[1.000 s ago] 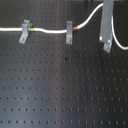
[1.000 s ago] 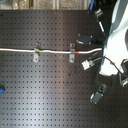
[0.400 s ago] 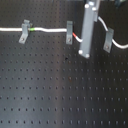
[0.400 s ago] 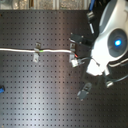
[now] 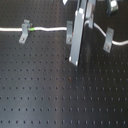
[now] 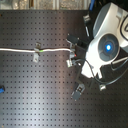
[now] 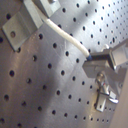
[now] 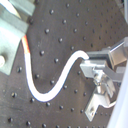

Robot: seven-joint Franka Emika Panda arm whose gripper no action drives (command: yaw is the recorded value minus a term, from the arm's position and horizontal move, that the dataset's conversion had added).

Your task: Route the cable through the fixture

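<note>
The end effector (image 8: 92,67) is closed on the cable (image 8: 50,90), pinching it partway along, as both wrist views show. In the first exterior view the cable (image 5: 47,30) lies along the perforated table (image 5: 60,95), passing a clip (image 5: 24,31) by the green band (image 5: 32,29) and on toward another clip (image 5: 108,39).

Risk: the slack loop near the red band (image 8: 25,46) may snag a clip edge or slip from the grip under tension. The arm partly hides the middle clip. A small blue item (image 6: 1,90) lies well apart.
</note>
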